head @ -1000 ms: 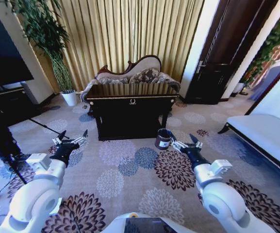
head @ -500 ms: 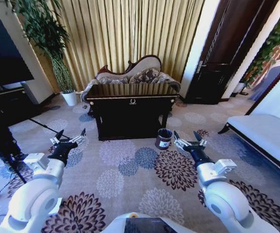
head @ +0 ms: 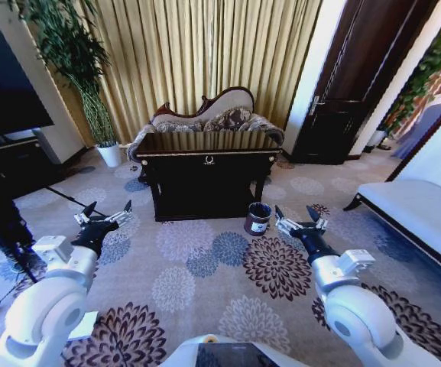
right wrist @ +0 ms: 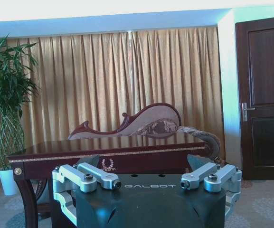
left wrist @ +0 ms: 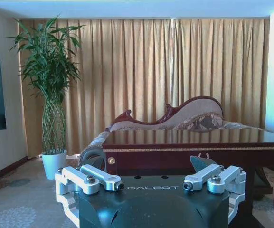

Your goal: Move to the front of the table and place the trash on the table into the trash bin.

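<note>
The table, glossy near-black with gold trim, stands a few steps ahead across the carpet; its top also shows in the left wrist view and the right wrist view. I cannot make out the trash on its shiny top from here. The trash bin, small and dark with a white label, stands on the floor at the table's front right corner. My left gripper hangs open over the carpet, left of the table. My right gripper is open too, just right of the bin. Both sets of fingers hold nothing.
A carved sofa sits behind the table before gold curtains. A potted plant in a white pot stands far left, beside a dark TV stand and a tripod leg. A white bench lines the right side, by a dark door.
My left gripper has drifted a little outward to the left and my right gripper a little to the right and up. The table and bin stay where they were in the picture.
</note>
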Available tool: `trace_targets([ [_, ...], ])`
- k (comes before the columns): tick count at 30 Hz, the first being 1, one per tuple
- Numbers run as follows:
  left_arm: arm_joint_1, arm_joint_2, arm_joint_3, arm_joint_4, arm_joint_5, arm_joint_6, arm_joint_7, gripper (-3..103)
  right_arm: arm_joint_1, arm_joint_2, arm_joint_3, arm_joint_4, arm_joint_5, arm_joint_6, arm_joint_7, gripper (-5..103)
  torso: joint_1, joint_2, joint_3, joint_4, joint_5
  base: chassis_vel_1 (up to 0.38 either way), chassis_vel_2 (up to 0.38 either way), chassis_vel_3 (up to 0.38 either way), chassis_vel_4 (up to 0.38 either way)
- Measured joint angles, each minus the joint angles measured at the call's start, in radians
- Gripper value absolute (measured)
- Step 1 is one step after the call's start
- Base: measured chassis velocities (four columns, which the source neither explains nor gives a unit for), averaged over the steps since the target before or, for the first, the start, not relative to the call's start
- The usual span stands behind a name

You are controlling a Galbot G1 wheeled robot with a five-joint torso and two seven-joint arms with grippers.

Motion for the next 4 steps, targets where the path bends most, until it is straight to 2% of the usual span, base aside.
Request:
trace_targets([
  [4,0.000,-0.004,0.006,0.000,0.000,0.000,0.000,100,0.000,-0.001,0.001,0.001,0.003,0.000,0.000,100,0.000,0.000,0.000,-0.0001,0.0000,0.000,0.000,0.000,0.000],
])
